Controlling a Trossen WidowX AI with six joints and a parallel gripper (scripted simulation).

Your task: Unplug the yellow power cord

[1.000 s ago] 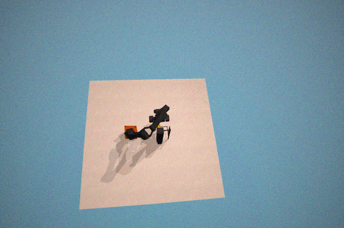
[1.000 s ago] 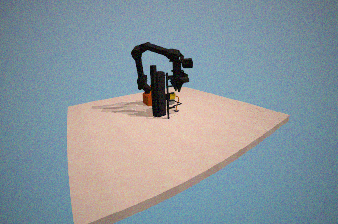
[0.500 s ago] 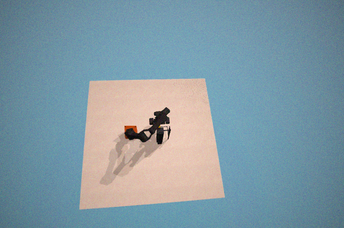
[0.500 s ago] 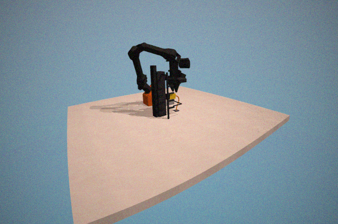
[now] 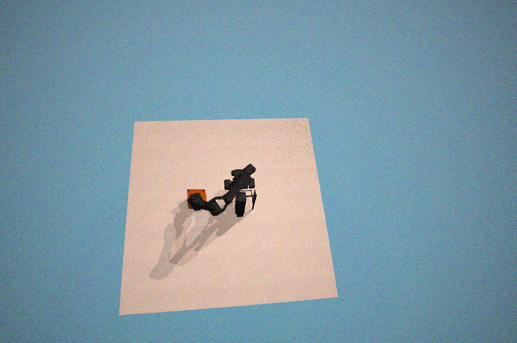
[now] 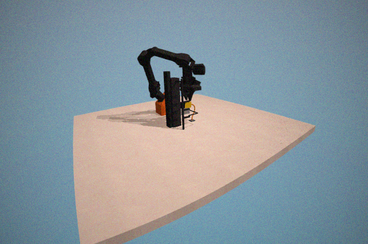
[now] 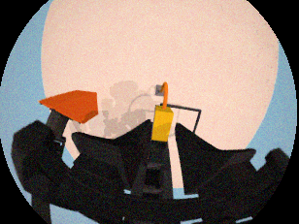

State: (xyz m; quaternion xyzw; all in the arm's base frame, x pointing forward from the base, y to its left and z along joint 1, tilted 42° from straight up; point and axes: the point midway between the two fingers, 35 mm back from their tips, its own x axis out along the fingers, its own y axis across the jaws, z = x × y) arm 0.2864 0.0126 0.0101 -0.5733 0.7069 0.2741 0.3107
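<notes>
The yellow plug (image 6: 187, 104) (image 7: 162, 124) stands upright over a grey block (image 6: 186, 110) that appears to be the power strip, mostly hidden. Whether the plug's pins are in the strip cannot be made out. The orange cord (image 6: 194, 109) (image 7: 165, 94) curves from the plug down to a small grey piece (image 6: 191, 120) (image 7: 159, 89) on the table. My gripper (image 6: 188, 99) (image 7: 163, 124) points down, partly open, its tips at the top of the plug in the exterior view. In the wrist view the plug shows in the gap between the fingers. The arm hides the tips in the top view.
A tall black block (image 5: 240, 205) (image 6: 174, 103) stands close beside the plug and hides part of it. A thin black frame (image 5: 254, 199) (image 6: 182, 114) (image 7: 198, 117) stands next to the block. The orange base block (image 5: 201, 193) (image 6: 160, 108) (image 7: 78, 105) is under the arm's foot.
</notes>
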